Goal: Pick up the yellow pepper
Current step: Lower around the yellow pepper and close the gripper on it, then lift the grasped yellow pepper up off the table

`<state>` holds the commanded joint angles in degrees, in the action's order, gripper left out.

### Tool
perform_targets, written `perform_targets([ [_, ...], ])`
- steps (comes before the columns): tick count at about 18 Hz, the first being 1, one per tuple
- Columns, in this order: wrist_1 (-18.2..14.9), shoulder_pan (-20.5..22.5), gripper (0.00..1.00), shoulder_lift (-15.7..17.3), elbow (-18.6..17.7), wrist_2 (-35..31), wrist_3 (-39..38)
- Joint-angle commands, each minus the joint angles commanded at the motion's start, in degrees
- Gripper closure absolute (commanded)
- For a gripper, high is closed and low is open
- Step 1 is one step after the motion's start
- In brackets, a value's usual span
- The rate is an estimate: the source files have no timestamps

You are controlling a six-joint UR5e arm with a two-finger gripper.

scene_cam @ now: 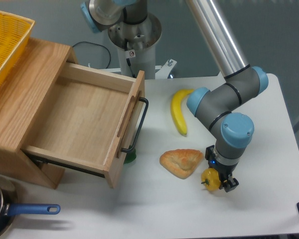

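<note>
Gripper [220,180] sits low over the front right part of the white table [154,209], and from my feed I read its dark fingers as closed around the yellow pepper [210,179], one finger showing at the pepper's right side and the other mostly hidden behind it. I cannot tell whether the pepper is resting on the table or just clear of it. The pepper's short dark stem points left and down. Just beside it to the left lies the flat tan pastry [181,162], apart from the pepper by a thin gap. The banana [179,111] lies further back, just left of the arm's blue joint. On the left I see the wooden drawer [79,124] pulled open, with a black handle [138,124] on its front. A yellow basket [5,45] sits on top of the cabinet, and a pan with a blue handle [32,209] is at the front left corner.
</note>
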<state>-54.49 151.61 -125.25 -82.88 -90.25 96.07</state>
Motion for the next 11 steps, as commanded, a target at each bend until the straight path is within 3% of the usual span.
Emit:
perform_targets([
  [3,-0.7,0.3,0.8,3.5,-0.2,-3.4,-4.3],
  [11,-10.3,4.1,0.79,10.3,0.0,-3.4,-8.6],
])
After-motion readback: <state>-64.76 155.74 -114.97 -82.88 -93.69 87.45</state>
